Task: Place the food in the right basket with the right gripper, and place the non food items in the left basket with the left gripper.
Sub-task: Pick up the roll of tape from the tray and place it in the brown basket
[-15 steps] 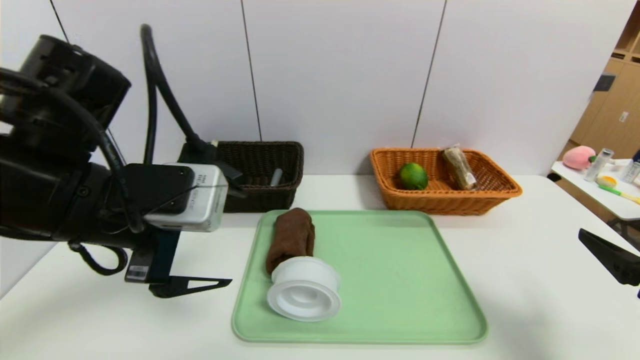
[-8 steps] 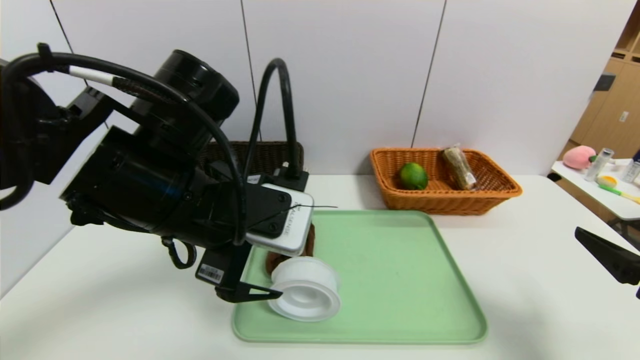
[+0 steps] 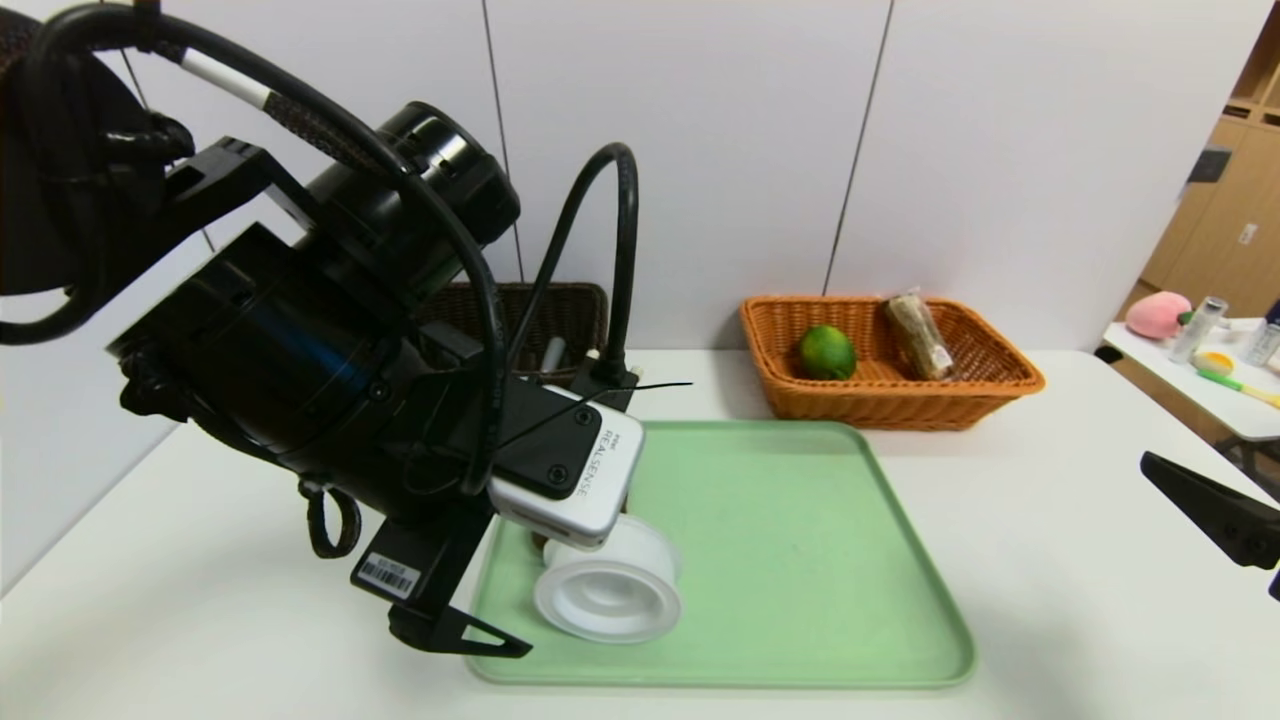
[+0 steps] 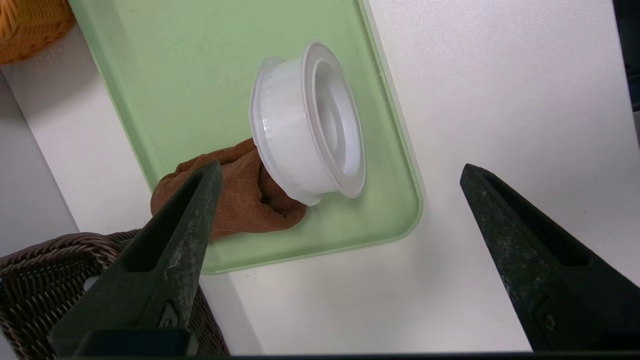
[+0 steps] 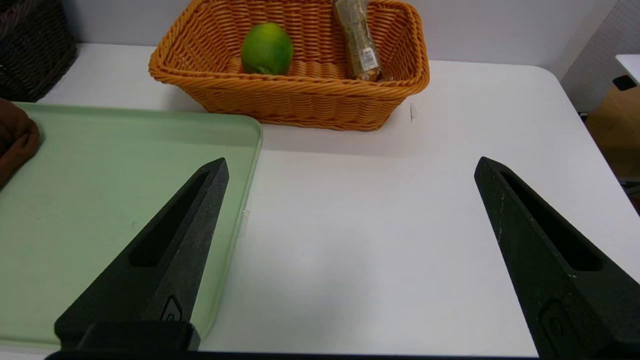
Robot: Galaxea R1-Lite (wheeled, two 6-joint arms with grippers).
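The dark basket (image 3: pixel 560 320) sits far left on the white worktop (image 3: pixel 1050 560), half hidden by the left arm. The left claw (image 4: pixel 340 170) hangs spread wide over the green tray's (image 3: pixel 800 560) near-left corner, above the tilted white bowl (image 3: pixel 610 590) leaning on the brown cloth (image 4: pixel 235 195). The orange basket (image 3: pixel 960 400) holds a lime (image 3: pixel 827 352) and a snack pack (image 3: pixel 920 335). The right claw (image 5: pixel 350 170) hovers spread at the worktop's right edge.

Glossy white plastic bowl (image 4: pixel 307 122), rough brown cloth (image 4: pixel 235 197), smooth matt green tray (image 4: pixel 190 75), woven wicker baskets (image 5: pixel 295 95).
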